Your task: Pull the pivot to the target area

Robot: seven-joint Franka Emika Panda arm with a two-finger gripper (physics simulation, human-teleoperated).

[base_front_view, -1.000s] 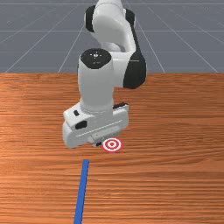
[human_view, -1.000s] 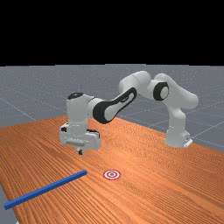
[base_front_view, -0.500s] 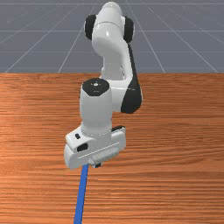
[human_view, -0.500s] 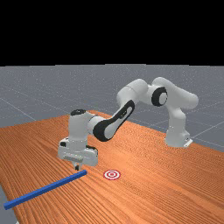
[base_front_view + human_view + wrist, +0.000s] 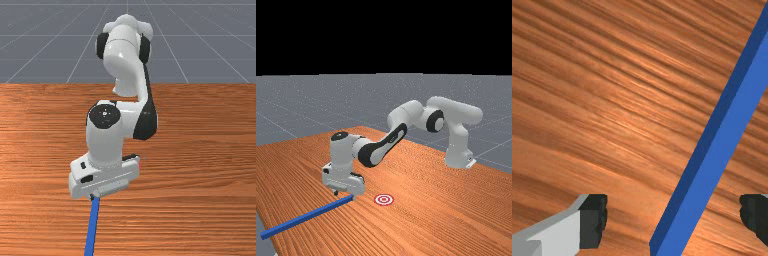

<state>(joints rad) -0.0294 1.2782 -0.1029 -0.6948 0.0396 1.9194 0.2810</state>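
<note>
We have our pincer (image 5: 345,195) wide open, and it grips nothing. In the wrist view, the long, straight blue bar (image 5: 308,216) has its one end between our two black-tipped fingers (image 5: 593,221), apart from both. It lies on the orange-brown wooden bench (image 5: 436,215); near this end is the flat, round red-and-white target (image 5: 384,200).

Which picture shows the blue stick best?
The far view: there you see almost the whole length of the blue bar. The front view shows a stretch from the gripper down to the picture's bottom edge. The wrist view shows part of it close up, between the open fingers.
</note>
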